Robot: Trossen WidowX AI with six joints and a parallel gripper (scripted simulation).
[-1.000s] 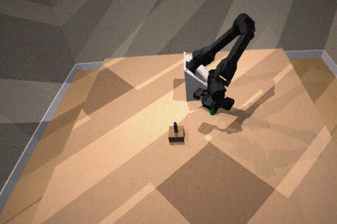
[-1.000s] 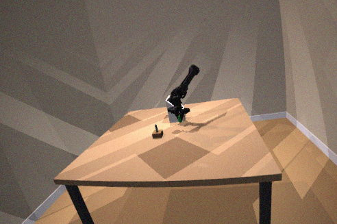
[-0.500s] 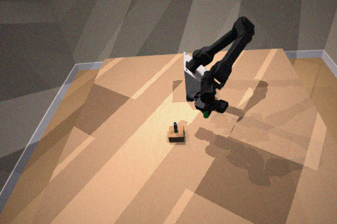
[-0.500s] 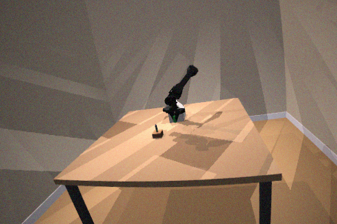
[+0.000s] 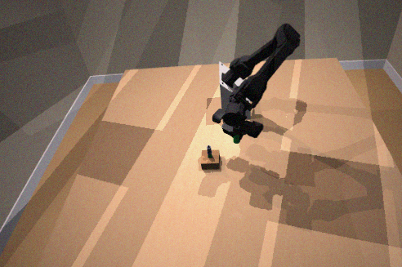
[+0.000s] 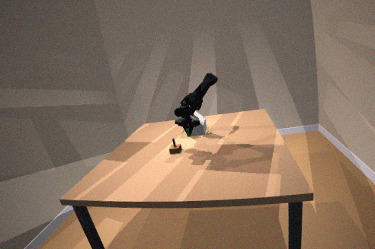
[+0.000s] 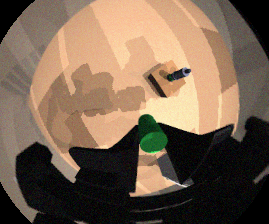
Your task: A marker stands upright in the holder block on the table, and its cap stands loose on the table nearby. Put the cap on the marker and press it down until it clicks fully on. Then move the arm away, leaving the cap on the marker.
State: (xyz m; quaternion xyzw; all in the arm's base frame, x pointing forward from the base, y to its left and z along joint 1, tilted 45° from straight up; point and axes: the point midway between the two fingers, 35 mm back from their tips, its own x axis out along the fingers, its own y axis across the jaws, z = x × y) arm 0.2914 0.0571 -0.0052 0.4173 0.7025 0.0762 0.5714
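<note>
On the bench (image 5: 163, 210) (image 6: 190, 180), I see nothing between my hand (image 5: 237, 135) (image 6: 188, 131) (image 7: 152, 137) and the block (image 5: 210, 160) (image 6: 175, 149) (image 7: 166, 82). The hand grips the green cap (image 5: 236, 139) (image 6: 188, 132) (image 7: 152, 135); the marker (image 5: 209, 151) (image 6: 174, 142) (image 7: 180, 74) stands at its one o'clock in the wrist view.

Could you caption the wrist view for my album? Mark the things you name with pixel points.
Green cap (image 7: 153, 137) gripped, uncapped marker (image 7: 179, 74) waiting in its holder block (image 7: 171, 91).
</note>
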